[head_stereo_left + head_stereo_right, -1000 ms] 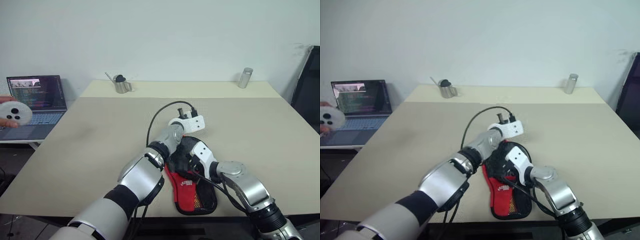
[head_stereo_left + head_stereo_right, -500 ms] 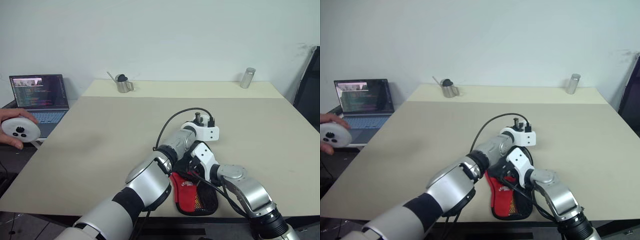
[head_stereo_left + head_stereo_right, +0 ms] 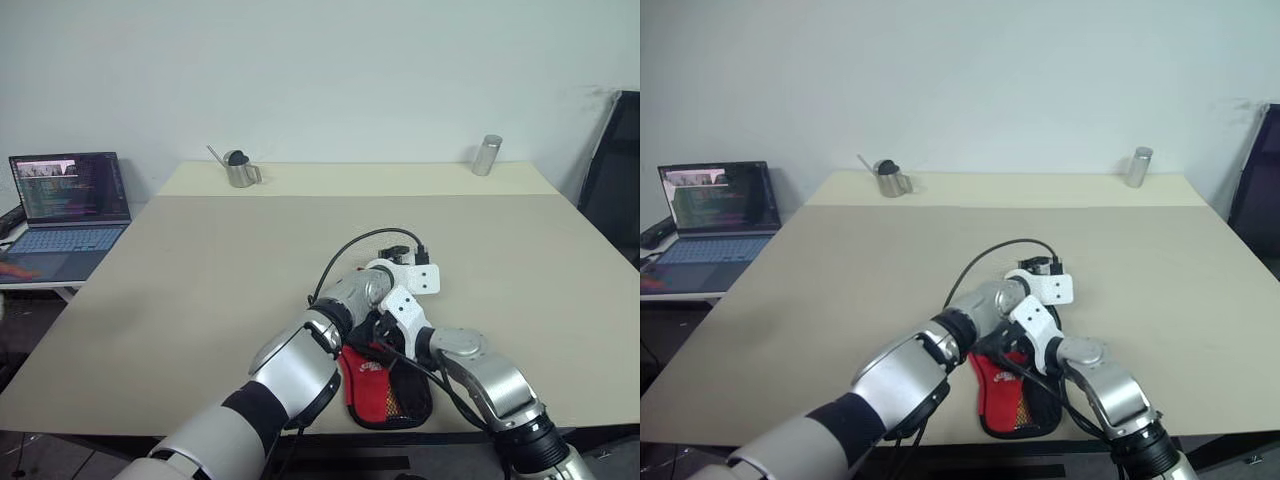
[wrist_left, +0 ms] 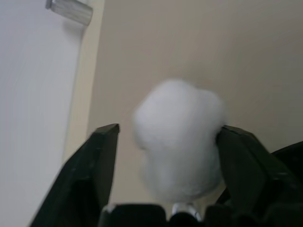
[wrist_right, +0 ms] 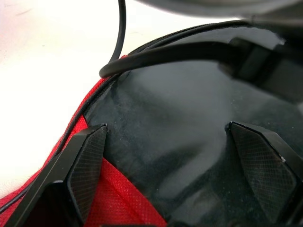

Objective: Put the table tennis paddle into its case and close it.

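The case (image 3: 385,385) lies black and red with a white logo; both arms' fingers (image 5: 85,165) spread wide, holding nothing.

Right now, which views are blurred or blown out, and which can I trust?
Left wrist view: a soft white blob sits out of focus between the open fingers. Right wrist view: the table is washed out by glare, but the case is clear. Head views: evenly lit, sharp.

From the head we look forward and down over the counter (image 3: 200,260) in two near-identical eye views, while our wrist cameras sit very close, the right one pressed near the case (image 5: 156,156).
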